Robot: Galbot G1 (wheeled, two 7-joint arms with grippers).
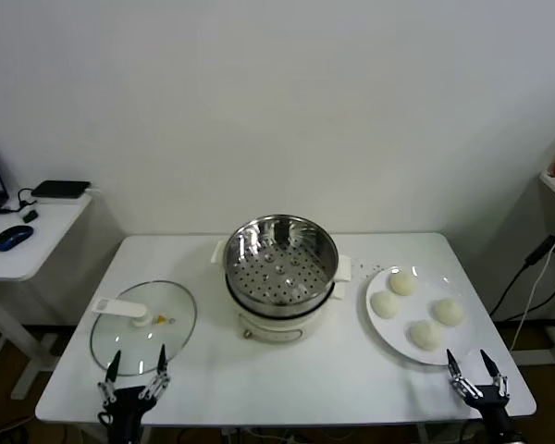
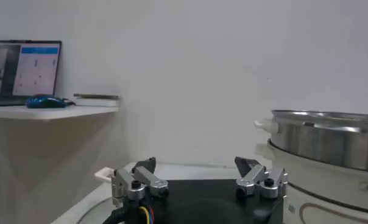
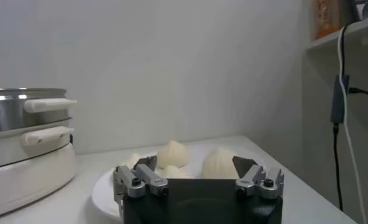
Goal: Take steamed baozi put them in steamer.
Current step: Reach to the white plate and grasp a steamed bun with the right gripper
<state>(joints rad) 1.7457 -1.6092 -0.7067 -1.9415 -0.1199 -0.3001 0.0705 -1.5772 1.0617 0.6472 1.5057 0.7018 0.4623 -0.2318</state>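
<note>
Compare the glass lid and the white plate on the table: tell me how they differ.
The glass lid lies on the robot's left of the steamer; the white plate lies on its right. The lid is clear glass with a white handle; the plate is opaque white with no handle. The lid carries nothing; the plate holds four baozi. Both are round, lie flat on the table and are similar in width.

open right gripper (image 3: 195, 171), baozi (image 3: 173, 154) on plate (image 3: 105, 193), steamer (image 3: 25, 152)

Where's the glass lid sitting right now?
In the head view the glass lid lies flat on the table's left side, beside the steamer, just beyond the left end effector.
</note>
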